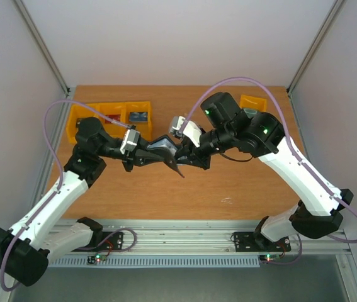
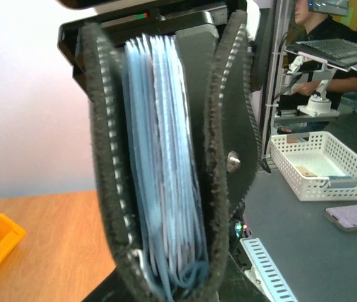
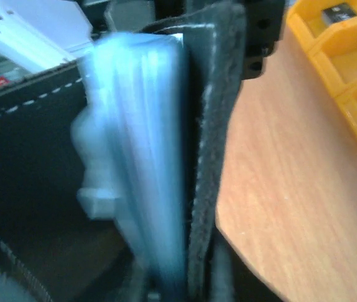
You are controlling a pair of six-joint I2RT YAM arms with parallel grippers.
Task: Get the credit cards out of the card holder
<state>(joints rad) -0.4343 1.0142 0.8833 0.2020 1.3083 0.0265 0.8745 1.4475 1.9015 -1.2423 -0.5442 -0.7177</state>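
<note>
Card holder sleeves hide the credit cards.

card holder cover: black, matt, looks like leather; edges rough and fuzzy
stitching: white thread
sleeves: thin bluish clear plastic, a little glossy
snap stud: shiny metal
desk: wood look, smooth, matt
bins: yellow plastic, smooth, slightly glossy
basket: white perforated plastic
</note>
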